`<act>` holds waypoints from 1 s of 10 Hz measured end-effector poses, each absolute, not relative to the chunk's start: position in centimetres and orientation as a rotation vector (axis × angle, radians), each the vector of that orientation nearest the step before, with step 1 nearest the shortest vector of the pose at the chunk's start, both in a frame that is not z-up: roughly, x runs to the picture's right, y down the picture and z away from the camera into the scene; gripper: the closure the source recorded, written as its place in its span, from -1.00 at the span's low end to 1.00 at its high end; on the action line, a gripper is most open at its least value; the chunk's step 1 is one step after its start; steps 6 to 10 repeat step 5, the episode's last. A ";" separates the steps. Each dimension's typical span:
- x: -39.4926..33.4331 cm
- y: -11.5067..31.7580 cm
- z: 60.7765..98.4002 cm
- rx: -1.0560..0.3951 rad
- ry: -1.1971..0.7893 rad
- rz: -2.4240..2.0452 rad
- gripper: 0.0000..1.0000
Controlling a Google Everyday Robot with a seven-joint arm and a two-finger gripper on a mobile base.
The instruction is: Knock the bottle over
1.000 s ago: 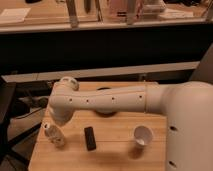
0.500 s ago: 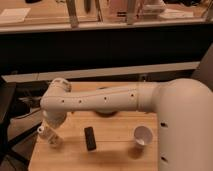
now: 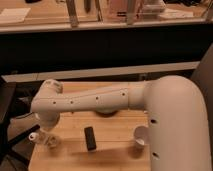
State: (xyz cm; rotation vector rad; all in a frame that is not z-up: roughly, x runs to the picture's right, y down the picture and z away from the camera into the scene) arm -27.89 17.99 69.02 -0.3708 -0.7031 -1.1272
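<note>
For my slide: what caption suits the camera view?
Arm moves pincer beside bottle at table's left edge; black block and cup nearby.

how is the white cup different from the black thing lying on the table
The white cup is pale and stands upright with its mouth open; the black object is dark, flat and lies lengthwise. The cup sits by the table's right side, partly behind the arm; the black object lies mid-table, nearer the gripper at the left. Both rest on the table.

gripper [image 3: 49,140] at left end of arm [image 3: 90,102], cup [image 3: 141,136] partly hidden
</note>
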 end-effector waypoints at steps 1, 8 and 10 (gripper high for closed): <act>-28.2 18.1 69.0 -0.369 -0.704 -1.133 0.95; -29.4 18.5 68.7 -0.358 -0.711 -1.152 0.95; -29.4 18.5 68.7 -0.358 -0.711 -1.152 0.95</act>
